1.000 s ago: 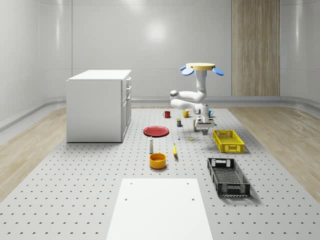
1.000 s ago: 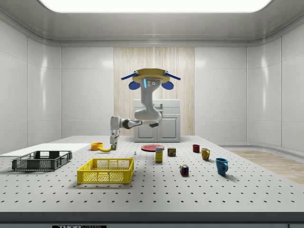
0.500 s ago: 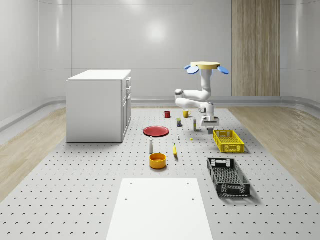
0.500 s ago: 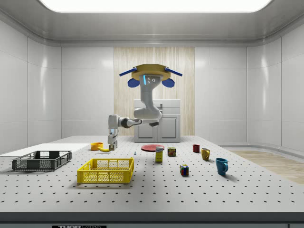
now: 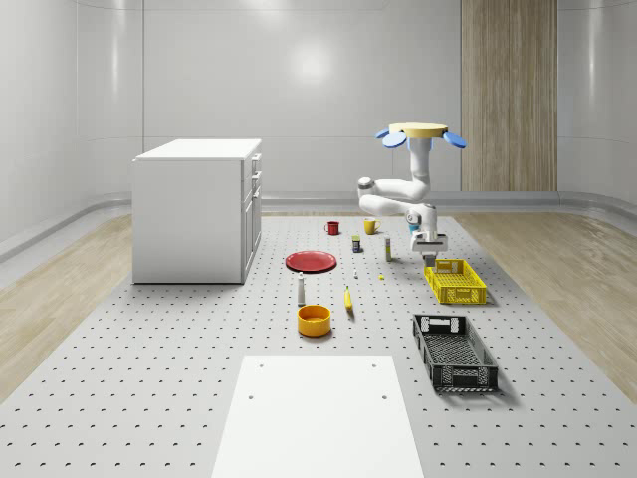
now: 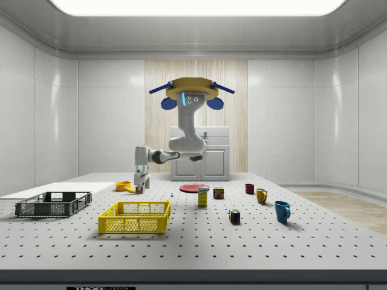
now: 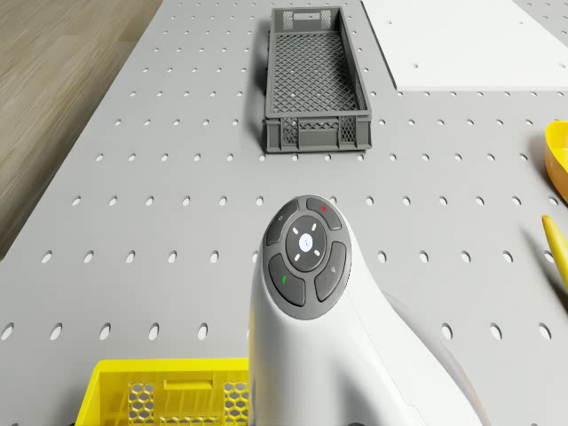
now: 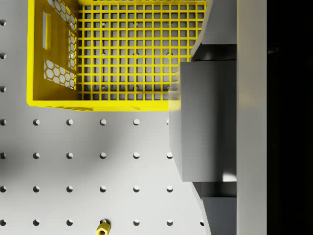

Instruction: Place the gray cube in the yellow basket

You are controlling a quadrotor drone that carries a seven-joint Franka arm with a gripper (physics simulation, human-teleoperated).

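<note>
Surface: grey perforated table (image 5: 149, 378).
Drone: quadrotor drone (image 5: 419, 132) hovers, whole-scene upper right.
Gripper: two-finger gripper (image 8: 220, 125) clamped on gray cube (image 8: 203, 122).
Cube: at yellow mesh basket (image 8: 117, 54) edge, carried for drop-in.

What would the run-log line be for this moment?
phase: carry | gripper: shut on gray cube | position: above yellow basket near edge | drone: hovering beside basket | cube: not yet released
</note>
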